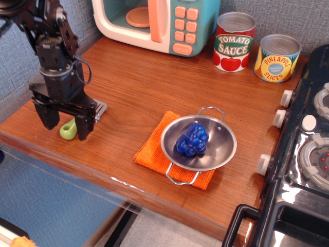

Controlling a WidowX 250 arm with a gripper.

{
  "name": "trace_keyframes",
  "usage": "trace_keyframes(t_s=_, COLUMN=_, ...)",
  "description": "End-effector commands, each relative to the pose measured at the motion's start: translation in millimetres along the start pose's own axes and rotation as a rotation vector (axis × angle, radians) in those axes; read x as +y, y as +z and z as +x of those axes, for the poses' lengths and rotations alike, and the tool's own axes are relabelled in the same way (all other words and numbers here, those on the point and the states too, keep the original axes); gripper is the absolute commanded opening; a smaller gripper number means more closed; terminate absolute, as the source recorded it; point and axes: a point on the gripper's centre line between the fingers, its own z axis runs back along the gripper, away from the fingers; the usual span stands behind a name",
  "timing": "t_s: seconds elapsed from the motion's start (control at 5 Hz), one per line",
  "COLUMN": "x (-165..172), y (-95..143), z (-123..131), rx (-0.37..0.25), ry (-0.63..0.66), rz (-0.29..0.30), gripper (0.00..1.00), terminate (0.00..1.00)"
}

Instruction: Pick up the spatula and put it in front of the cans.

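I've got the tool (65,123) spread wide, straddling the spatula (70,127) on the surface (154,82); next I'd drop, clamp its handle, carry toward cans (255,49).

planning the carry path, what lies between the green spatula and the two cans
In the observation.image view, only bare wooden countertop lies between the green-handled grey spatula and the red tomato sauce can and yellow pineapple can.

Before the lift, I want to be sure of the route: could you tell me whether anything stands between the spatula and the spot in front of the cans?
Nothing visible does. From the spatula, under the open gripper, bare wood runs diagonally to the cans. The bowl on its orange cloth lies nearer the front edge; the toy microwave stands behind.
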Motion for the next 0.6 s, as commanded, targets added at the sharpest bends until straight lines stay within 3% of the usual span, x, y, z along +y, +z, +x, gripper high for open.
trace_keyframes(t_s=0.0, x=3.4, y=-2.8, z=6.9, rx=-0.019, ry=0.029, rz=-0.024, gripper=1.00, terminate=0.00)
trace_keyframes(t_s=0.2, x=5.2, y=-5.8, z=7.3, rx=-0.024, ry=0.032, rz=-0.048, gripper=0.00, terminate=0.00)
trace_keyframes(t_s=0.4, x=5.9, y=-6.3, z=8.2, rx=-0.014, ry=0.030, rz=-0.046, gripper=0.00, terminate=0.00)
